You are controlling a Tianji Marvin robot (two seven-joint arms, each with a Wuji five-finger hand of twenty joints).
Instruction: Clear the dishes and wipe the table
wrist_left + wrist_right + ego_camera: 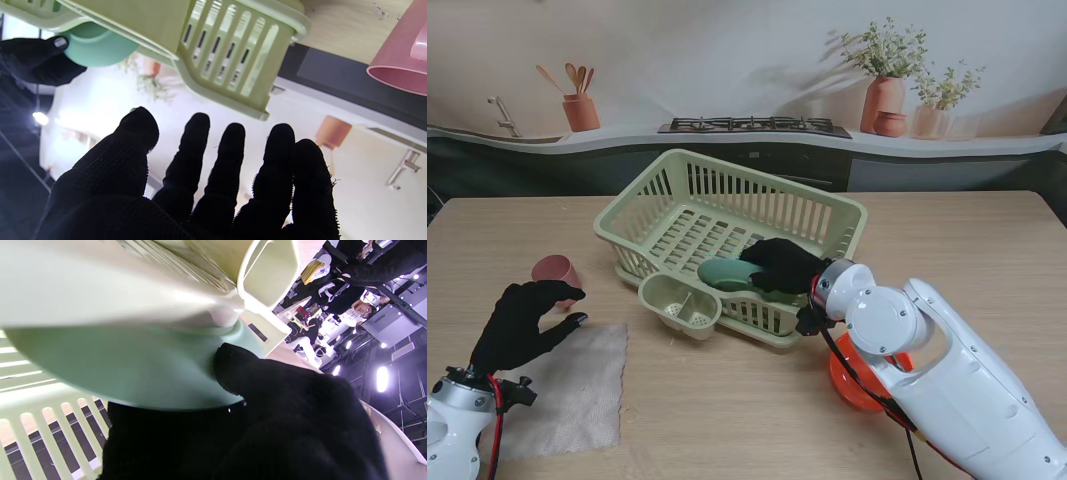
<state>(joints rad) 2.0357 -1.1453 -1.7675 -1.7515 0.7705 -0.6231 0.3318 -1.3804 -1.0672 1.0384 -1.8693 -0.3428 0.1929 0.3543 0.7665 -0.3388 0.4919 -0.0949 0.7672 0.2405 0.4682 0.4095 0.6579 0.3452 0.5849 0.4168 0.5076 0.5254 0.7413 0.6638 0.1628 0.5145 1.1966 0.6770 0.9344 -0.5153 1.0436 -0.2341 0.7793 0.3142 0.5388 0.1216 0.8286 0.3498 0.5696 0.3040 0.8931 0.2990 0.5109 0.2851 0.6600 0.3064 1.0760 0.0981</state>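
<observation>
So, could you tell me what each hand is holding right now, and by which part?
The right hand grips the green bowl by its rim, inside the dish rack. The left hand holds nothing, its fingers spread over the cloth.

The right arm [947, 380] hides most of the orange dish [852, 385] beneath it.
</observation>
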